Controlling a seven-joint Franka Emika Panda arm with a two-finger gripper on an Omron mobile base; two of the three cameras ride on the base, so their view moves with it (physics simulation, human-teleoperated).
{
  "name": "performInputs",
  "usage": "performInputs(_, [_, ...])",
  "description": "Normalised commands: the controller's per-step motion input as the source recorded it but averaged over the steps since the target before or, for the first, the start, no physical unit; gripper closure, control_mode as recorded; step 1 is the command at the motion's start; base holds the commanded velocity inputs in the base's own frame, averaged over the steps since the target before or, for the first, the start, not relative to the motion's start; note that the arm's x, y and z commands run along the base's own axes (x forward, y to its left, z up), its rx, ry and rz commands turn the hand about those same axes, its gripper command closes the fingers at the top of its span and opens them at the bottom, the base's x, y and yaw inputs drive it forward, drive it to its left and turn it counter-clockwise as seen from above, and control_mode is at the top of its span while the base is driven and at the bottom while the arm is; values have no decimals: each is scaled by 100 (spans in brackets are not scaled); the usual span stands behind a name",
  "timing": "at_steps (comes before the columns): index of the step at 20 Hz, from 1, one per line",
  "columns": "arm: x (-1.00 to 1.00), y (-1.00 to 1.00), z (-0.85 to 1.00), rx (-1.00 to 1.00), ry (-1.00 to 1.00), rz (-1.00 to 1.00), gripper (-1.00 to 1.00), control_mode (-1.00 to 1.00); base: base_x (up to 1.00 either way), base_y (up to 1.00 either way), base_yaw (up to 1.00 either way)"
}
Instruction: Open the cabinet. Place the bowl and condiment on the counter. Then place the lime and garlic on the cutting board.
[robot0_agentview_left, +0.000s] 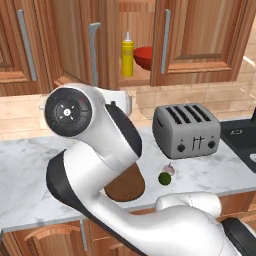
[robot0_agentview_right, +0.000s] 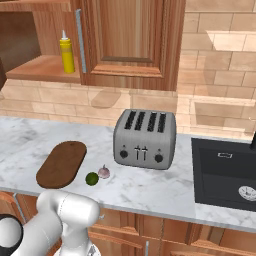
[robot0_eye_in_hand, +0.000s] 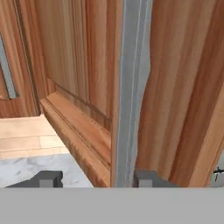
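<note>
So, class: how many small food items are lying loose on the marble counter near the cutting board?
2. The lime and the garlic lie side by side on the counter, between the cutting board and the toaster. The arm may hide others.

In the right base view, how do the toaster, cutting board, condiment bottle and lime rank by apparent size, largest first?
1. toaster
2. cutting board
3. condiment bottle, though it stands farther back in the cabinet, so it may look smaller than it is
4. lime

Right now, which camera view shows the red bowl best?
The left base view: the bowl sits on the cabinet shelf behind the condiment, partly hidden. In the right base view, the closed door covers its place.
</note>
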Motion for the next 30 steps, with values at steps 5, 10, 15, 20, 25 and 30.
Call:
performInputs(5, [-55,-59,0,17,0,0,-100,-100,0,0,0])
performInputs(10, [-92,-58,0,15,0,0,-100,-100,0,0,0])
performInputs(15, [-100,-5,0,11,0,0,-100,-100,0,0,0])
performInputs(20, [-33,-9,-3,20,3,0,-100,-100,0,0,0])
performInputs(25, [38,-48,-13,24,11,1,-100,-100,0,0,0])
performInputs(30, [61,-52,-13,21,15,12,-100,-100,0,0,0])
